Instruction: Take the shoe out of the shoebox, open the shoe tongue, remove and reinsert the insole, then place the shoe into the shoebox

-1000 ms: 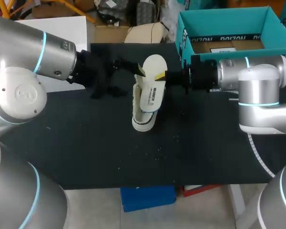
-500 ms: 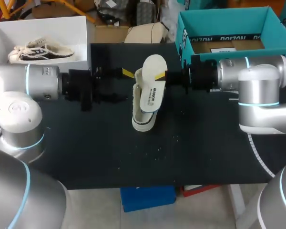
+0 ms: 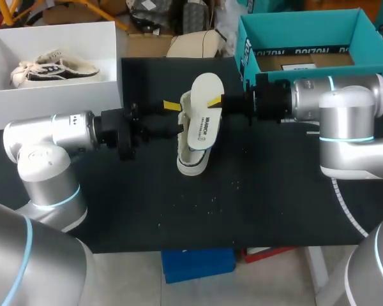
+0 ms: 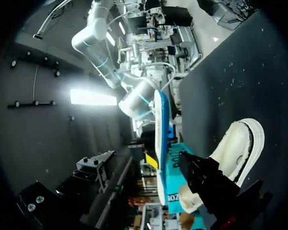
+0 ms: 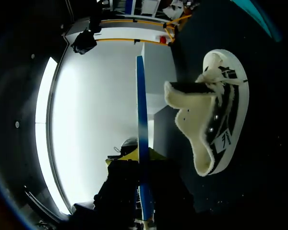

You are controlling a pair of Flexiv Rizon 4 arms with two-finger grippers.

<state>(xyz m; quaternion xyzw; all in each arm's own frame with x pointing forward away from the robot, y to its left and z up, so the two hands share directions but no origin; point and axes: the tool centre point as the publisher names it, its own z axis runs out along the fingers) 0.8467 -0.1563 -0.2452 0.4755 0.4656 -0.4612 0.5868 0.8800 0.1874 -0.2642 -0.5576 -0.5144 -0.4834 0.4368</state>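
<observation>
Clamped edge-on between the yellow tips of the end effector (image 5: 140,155): a thin blue insole (image 5: 141,96), running straight out ahead of the fingers through the centre of the frame. Just beside it, on the dark, speckled table (image 5: 240,191): a white shoe (image 5: 221,120) with fleecy lining, black side panel and loose laces, apart from the insole. Beyond the shoe, a sliver of teal shoebox (image 5: 261,20).

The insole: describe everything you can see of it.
The insole is a thin, flat, elongated piece with rounded ends. In the head view its face is white with dark print. In the wrist views it is nearly edge-on and blue. It looks like foam. It is out of the shoe, raised off the table, with one end over the shoe's opening. The right gripper is shut on its side edge. Whether it touches the shoe cannot be told.
</observation>
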